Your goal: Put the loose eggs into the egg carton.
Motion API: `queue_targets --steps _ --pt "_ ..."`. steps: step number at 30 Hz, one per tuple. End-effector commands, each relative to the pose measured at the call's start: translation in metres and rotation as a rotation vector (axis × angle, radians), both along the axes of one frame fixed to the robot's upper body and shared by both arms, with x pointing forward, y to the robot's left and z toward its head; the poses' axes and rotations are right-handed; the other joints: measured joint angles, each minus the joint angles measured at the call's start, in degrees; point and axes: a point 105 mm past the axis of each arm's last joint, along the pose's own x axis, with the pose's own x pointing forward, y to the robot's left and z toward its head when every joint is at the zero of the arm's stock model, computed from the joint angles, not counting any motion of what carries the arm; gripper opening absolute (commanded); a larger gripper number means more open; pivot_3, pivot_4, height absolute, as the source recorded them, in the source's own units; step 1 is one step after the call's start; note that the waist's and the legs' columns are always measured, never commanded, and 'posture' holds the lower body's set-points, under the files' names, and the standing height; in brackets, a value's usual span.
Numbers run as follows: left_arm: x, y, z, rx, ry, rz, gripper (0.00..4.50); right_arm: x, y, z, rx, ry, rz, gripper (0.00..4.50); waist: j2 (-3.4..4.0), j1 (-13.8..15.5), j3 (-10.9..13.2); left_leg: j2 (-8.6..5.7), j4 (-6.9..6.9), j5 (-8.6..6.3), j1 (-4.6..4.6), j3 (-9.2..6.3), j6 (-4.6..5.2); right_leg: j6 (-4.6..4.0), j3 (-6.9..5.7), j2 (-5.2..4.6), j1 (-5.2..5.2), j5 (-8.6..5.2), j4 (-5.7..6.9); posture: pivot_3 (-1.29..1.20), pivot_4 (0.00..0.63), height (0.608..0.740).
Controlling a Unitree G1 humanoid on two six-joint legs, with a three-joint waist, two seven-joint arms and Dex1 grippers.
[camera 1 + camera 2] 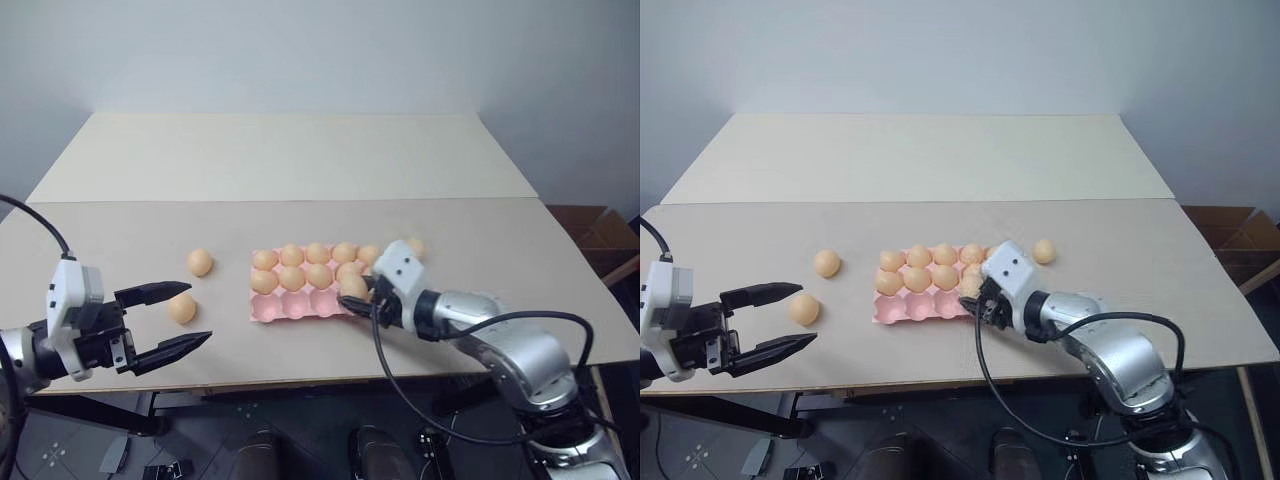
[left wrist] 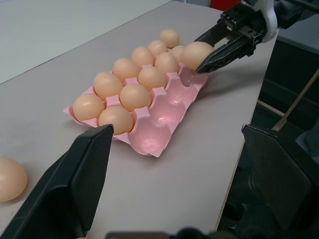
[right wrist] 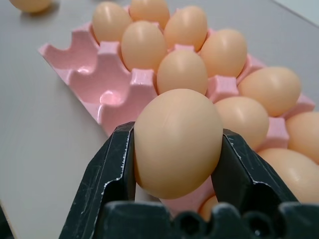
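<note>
I have right gripper [image 3: 174, 149] clamped on egg [image 3: 177, 142] over egg carton [image 1: 300, 305], near empty front row. Risk: smooth shell slips, or egg knocks seated neighbours. Left gripper [image 1: 170, 320] spread wide, empty, loose eggs [image 1: 182, 308] to its left.

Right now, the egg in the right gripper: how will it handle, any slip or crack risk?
The egg is smooth and rounded, pinched between two flat black fingers, so it could probably squirt out. A hard squeeze may crack it. Released on the table, not the egg carton, it would likely roll.

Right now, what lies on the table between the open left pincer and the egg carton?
Two loose eggs lie between the left pincer and the egg carton, seen in the left eye view.
</note>
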Motion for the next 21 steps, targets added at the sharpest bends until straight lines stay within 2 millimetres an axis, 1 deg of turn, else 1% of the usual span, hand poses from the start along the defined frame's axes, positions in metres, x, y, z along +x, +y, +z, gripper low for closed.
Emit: queue_targets --steps 1,2,3,4,5,8,10,11,14,17,18,20,21 --pt "-0.002 -0.002 0.008 0.021 -0.044 -0.01 4.5 0.008 -0.004 0.016 0.004 -0.07 -0.046 3.28 0.0 -0.1 0.0 0.0 0.0 0.0 0.0 0.0 0.0 0.02 0.0 0.01 -0.01 0.01 0.0 0.0 0.15 0.74" --pt "-0.003 -0.002 0.008 0.021 -0.044 -0.01 4.5 0.008 -0.005 0.02 0.007 -0.081 -0.047 3.63 0.0 -0.2 0.0 0.01 0.0 0.0 0.0 0.0 0.0 0.07 0.0 0.02 -0.02 0.04 0.02 0.0 0.15 0.74" --pt "-0.002 -0.002 0.008 0.023 -0.045 -0.01 4.5 0.006 -0.007 0.03 0.024 -0.1 -0.046 4.03 0.0 -0.2 0.0 0.03 0.0 0.0 0.0 0.0 0.0 0.06 -0.01 0.04 -0.06 0.04 0.06 0.0 0.15 0.74" --pt "-0.002 -0.002 0.008 0.023 -0.046 -0.01 4.5 0.003 -0.009 0.04 0.04 -0.122 -0.038 4.33 0.0 -0.2 0.0 0.05 0.0 0.0 0.02 -0.02 0.0 0.06 -0.01 0.06 -0.06 0.04 0.1 0.0 0.15 0.74" --pt "-0.001 -0.002 0.008 0.024 -0.047 -0.01 4.5 0.0 -0.012 0.047 0.051 -0.138 -0.031 4.48 0.01 -0.2 0.0 0.07 0.0 0.0 0.01 -0.03 0.0 0.06 -0.02 0.08 -0.09 0.04 0.13 0.0 0.15 0.74" --pt "-0.001 -0.001 0.008 0.024 -0.048 -0.009 4.5 -0.012 -0.028 0.067 0.073 -0.181 -0.022 4.48 0.01 0.0 0.0 0.08 -0.01 0.0 0.01 -0.07 0.0 0.07 -0.07 0.09 -0.1 0.04 0.16 0.0 0.15 0.74" --pt "-0.001 0.0 0.008 0.024 -0.045 -0.004 4.5 -0.02 -0.041 0.074 0.081 -0.191 -0.019 4.48 0.01 0.2 0.0 0.08 -0.01 0.0 0.0 -0.08 0.0 0.07 -0.08 0.08 -0.07 0.04 0.11 0.0 0.15 0.74" --pt "-0.001 0.003 0.007 0.024 -0.037 0.004 4.5 -0.023 -0.053 0.076 0.086 -0.193 -0.023 4.48 0.0 0.2 0.0 0.06 -0.02 0.0 0.0 -0.08 0.0 0.08 -0.08 0.06 -0.04 0.03 0.07 0.0 0.15 0.74" --pt "-0.001 0.016 0.004 0.019 -0.008 0.041 4.5 -0.037 -0.087 0.073 0.058 -0.209 0.014 4.48 -0.01 0.6 0.0 0.03 -0.02 -0.01 0.0 -0.07 0.0 0.09 -0.08 0.04 0.01 0.01 -0.02 0.0 0.15 0.74" --pt "0.0 0.029 0.0 0.015 0.012 0.08 4.5 -0.047 -0.118 0.06 0.021 -0.18 0.033 4.48 -0.02 0.6 0.0 0.01 -0.04 -0.03 0.05 -0.03 0.04 0.11 -0.05 0.03 0.06 -0.04 -0.05 0.0 0.15 0.74" --pt "0.001 0.031 -0.001 0.019 0.014 0.087 4.5 -0.048 -0.123 0.056 0.009 -0.18 0.038 4.48 -0.02 0.5 0.0 0.02 -0.04 -0.03 0.09 -0.02 0.04 0.06 -0.05 0.04 0.09 -0.09 -0.05 0.0 0.15 0.74" --pt "0.0 0.033 -0.001 0.021 0.016 0.087 4.5 -0.048 -0.135 0.047 -0.004 -0.157 0.028 4.48 -0.02 0.3 0.0 0.05 -0.03 -0.03 0.18 0.01 0.04 0.39 -0.01 0.06 0.13 -0.28 -0.02 0.0 0.15 0.74" --pt "0.001 0.033 0.0 0.019 0.015 0.085 4.5 -0.047 -0.137 0.044 -0.009 -0.152 0.022 4.48 -0.02 0.1 0.0 0.06 -0.03 -0.02 0.24 0.03 0.04 0.4 0.01 0.06 0.15 -0.28 0.03 0.0 0.15 0.74"
